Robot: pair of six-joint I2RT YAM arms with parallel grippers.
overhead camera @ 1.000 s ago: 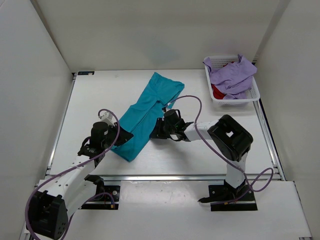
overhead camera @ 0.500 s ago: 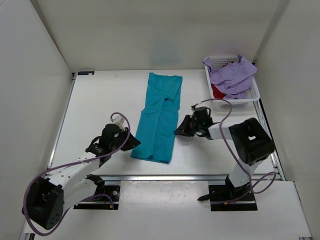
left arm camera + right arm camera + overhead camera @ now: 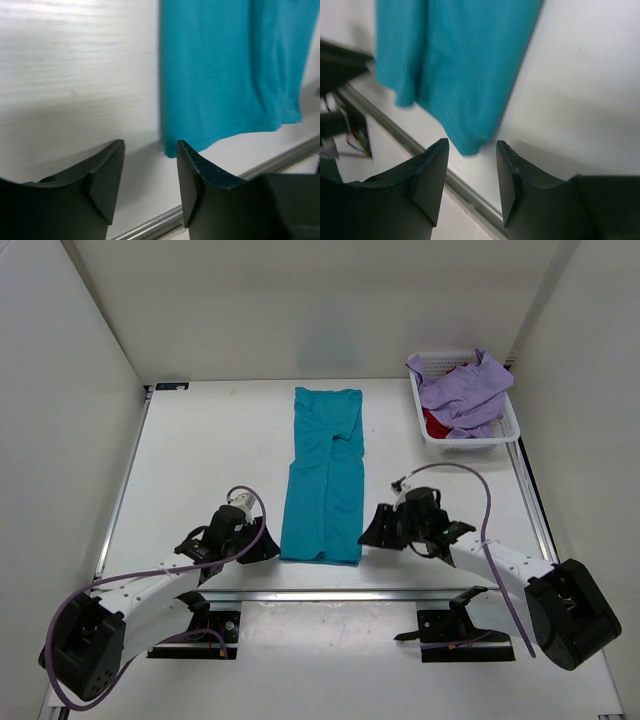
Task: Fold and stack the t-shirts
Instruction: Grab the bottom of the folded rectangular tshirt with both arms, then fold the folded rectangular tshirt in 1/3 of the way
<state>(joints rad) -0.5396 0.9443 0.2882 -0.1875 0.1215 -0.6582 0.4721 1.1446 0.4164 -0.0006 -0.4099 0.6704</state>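
Left of centre, low in the frame my left pincer [image 3: 258, 542] sits with its jaws apart and nothing between them, just beside the near left corner of the teal t-shirt [image 3: 325, 480]. My right pincer [image 3: 372, 530] is at the near right corner, jaws apart too, empty. The teal t-shirt lies as a long narrow strip up the middle of the table [image 3: 200, 440]. Upper right, the lavender t-shirt [image 3: 465, 390] is heaped over the red t-shirt [image 3: 436, 424] in the white basket [image 3: 466, 444].
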